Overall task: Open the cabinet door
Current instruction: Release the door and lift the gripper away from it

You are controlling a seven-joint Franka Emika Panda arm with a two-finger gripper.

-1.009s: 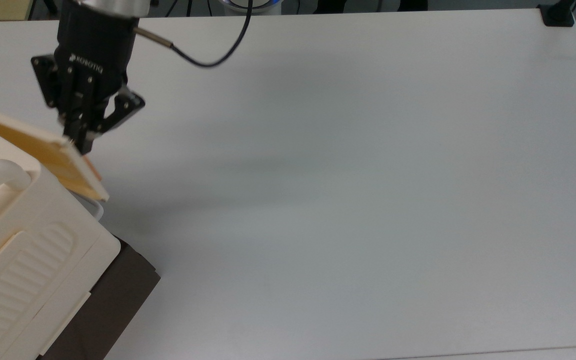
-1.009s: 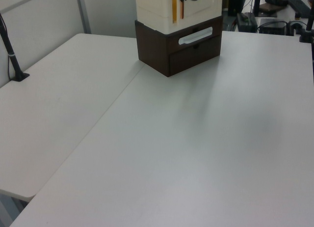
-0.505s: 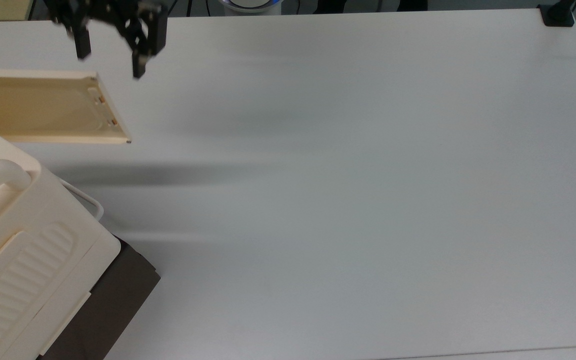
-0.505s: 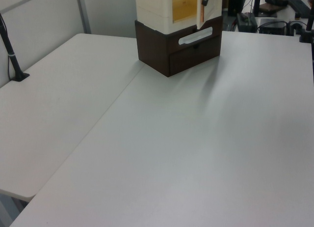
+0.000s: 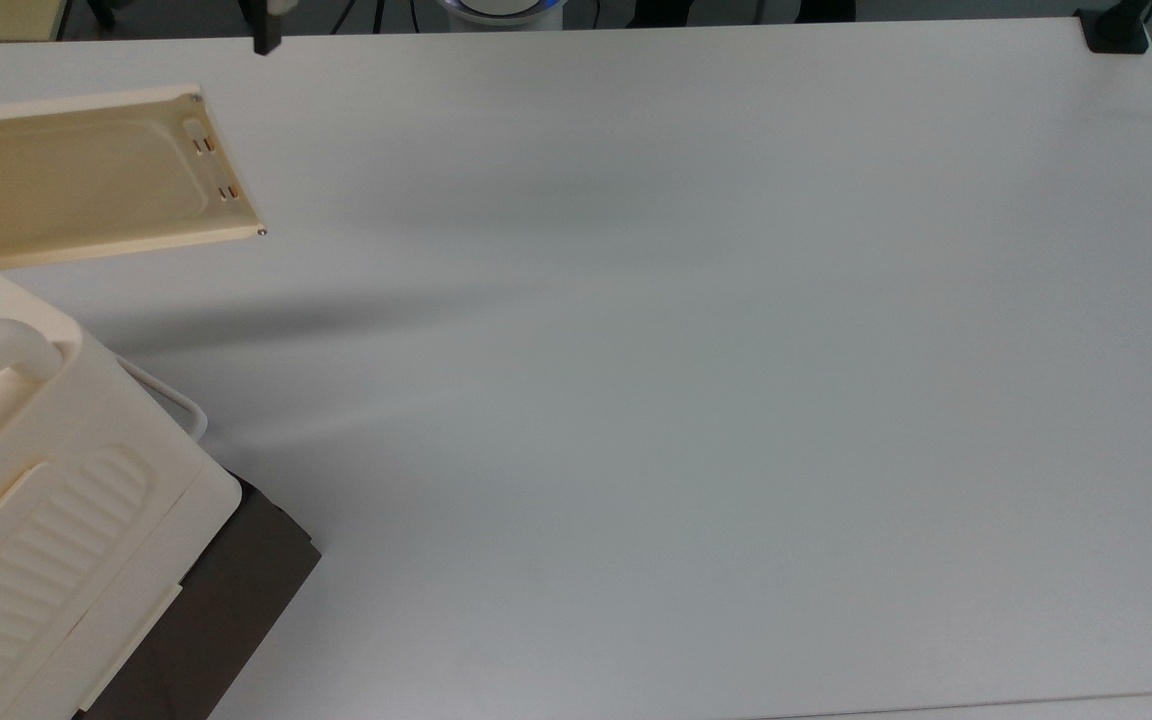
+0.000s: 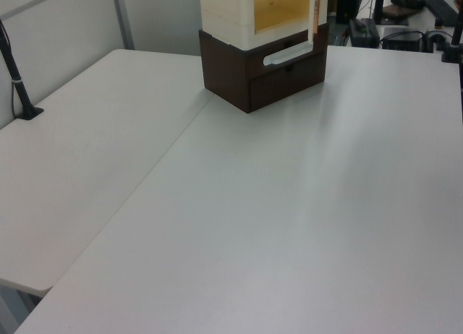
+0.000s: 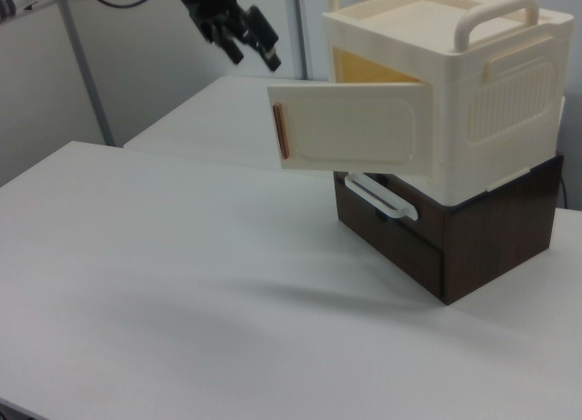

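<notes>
On the bare white table [image 7: 182,284] stands the dark brown drawer base [image 7: 455,229] carrying the cream cabinet [image 7: 473,93], whose cabinet door [image 7: 350,127] hangs swung wide open, and beyond its free edge the gripper [image 7: 250,44] hovers apart from it, fingers spread, gripping nothing

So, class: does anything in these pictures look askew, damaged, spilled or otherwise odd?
Nothing stands out. The cabinet door hangs swung wide open but straight and whole, showing the yellow inside of the cream cabinet on its dark brown drawer base. The gripper hangs open, apart from the door. The table shows no spill.
</notes>
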